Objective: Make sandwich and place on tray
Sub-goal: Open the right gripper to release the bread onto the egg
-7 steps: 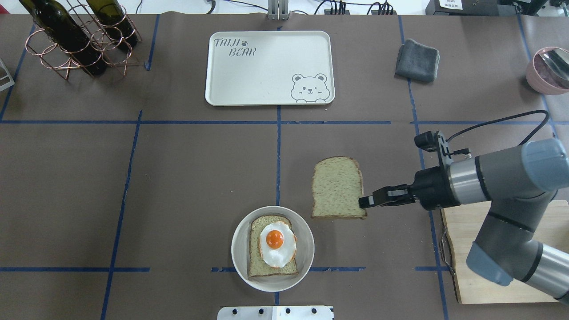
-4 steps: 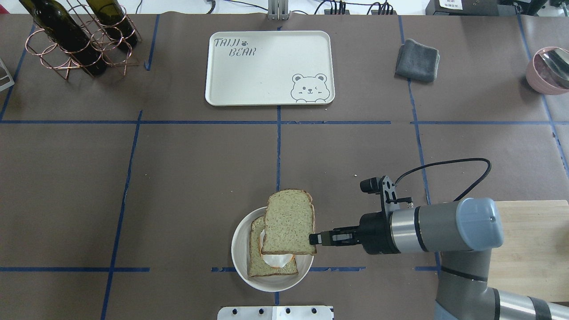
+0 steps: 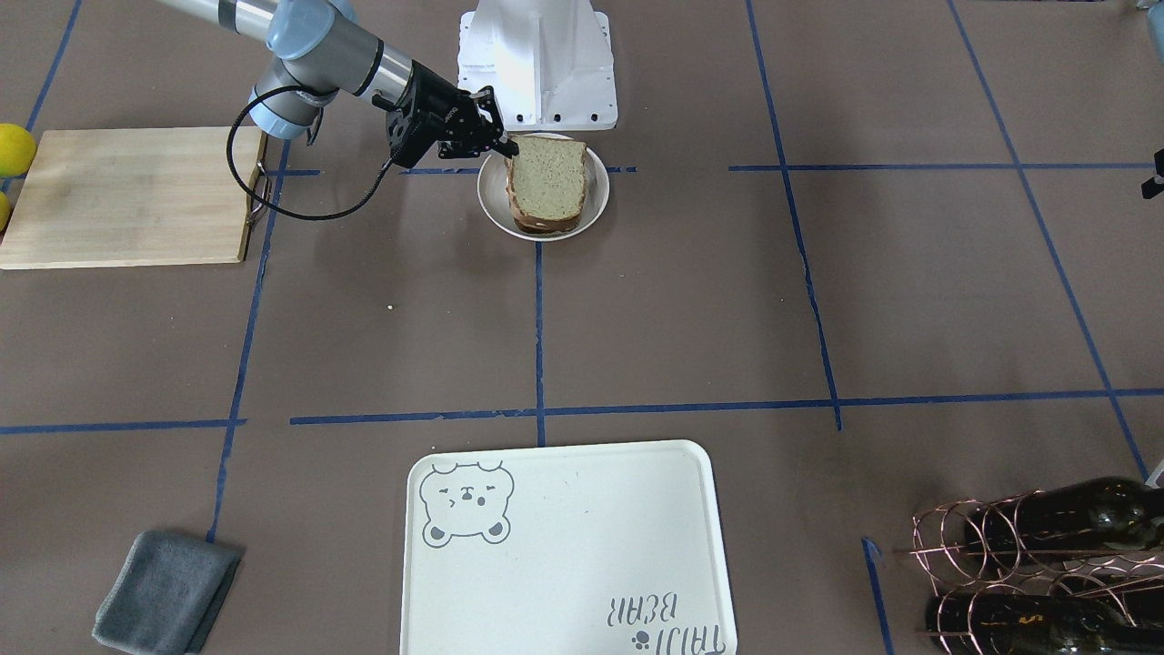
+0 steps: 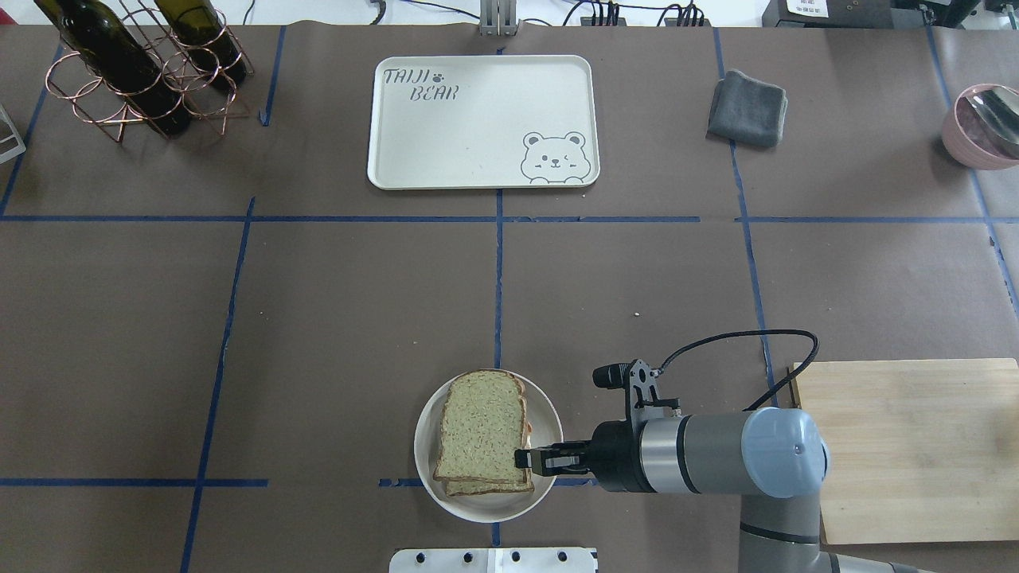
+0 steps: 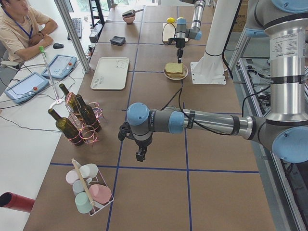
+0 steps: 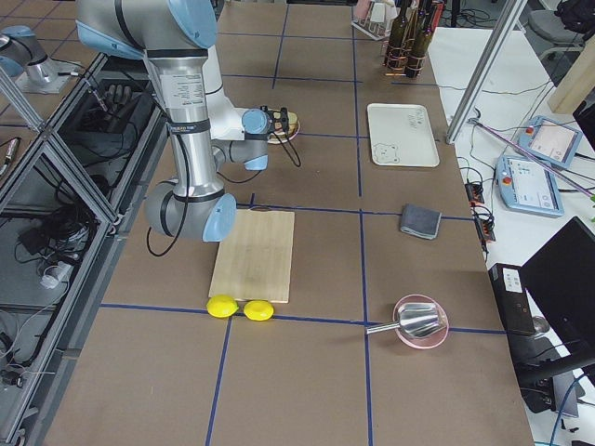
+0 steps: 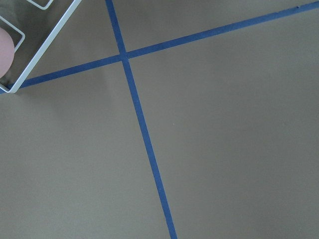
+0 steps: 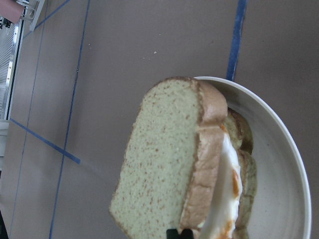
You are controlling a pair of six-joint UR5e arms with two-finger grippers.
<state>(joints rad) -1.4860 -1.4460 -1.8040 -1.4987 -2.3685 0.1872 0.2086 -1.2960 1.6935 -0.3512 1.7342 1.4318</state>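
The sandwich [image 4: 482,434] is on a white plate [image 4: 423,446] near the robot's base: a bottom bread slice, a fried egg, and a top slice resting tilted over them. My right gripper [image 4: 523,459] is shut on the right edge of the top slice. The wrist view shows that slice [image 8: 169,164] propped above the egg white, with the plate rim [image 8: 279,164] beside it. The cream tray [image 4: 478,127] with the bear face lies bare at the far middle. My left gripper [image 5: 140,156] hangs over bare table far to the left; I cannot tell if it is open.
A wooden cutting board [image 4: 907,446] lies right of the plate under my right arm. A grey cloth [image 4: 748,107] and a pink bowl [image 4: 983,123] are at the far right. A copper bottle rack [image 4: 135,68] stands at the far left. Two lemons [image 6: 240,308] lie beyond the board.
My right gripper carried the top slice left and toward the robot, from right of the plate to over it, then lowered it onto the egg. The egg is now covered.
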